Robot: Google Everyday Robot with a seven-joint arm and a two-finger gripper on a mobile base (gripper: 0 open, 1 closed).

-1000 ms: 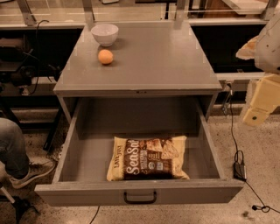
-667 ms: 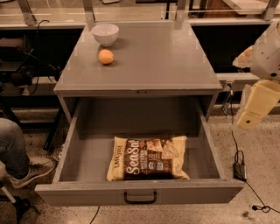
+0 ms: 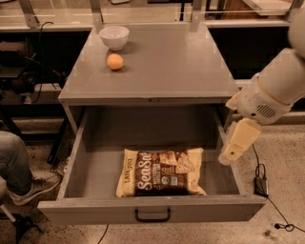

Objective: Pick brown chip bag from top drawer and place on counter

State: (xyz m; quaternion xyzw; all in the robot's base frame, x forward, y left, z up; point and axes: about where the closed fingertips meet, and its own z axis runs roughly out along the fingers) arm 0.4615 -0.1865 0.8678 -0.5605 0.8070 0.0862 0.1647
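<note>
Grey cabinet (image 3: 143, 97) taken as landmark. Speckled beige floor (image 3: 286, 157) seen right of it and in front. Black cable (image 3: 258, 164) and small black box (image 3: 260, 187) laid on floor right of cabinet. Jeans-clad leg (image 3: 12, 162) and grey shoe (image 3: 29, 189) seen left of cabinet. Dark bench (image 3: 28, 62) with wires placed behind-left. Metal posts (image 3: 96, 12) set behind cabinet. Pincer (image 3: 228, 155) held at cabinet's right side.

- We see a flat grey bench (image 3: 167, 62).
- At its back left sit a white bowl (image 3: 114, 37) and, near in front, an orange (image 3: 115, 62).
- The hand (image 3: 231, 152) hangs below its front-right corner.
</note>
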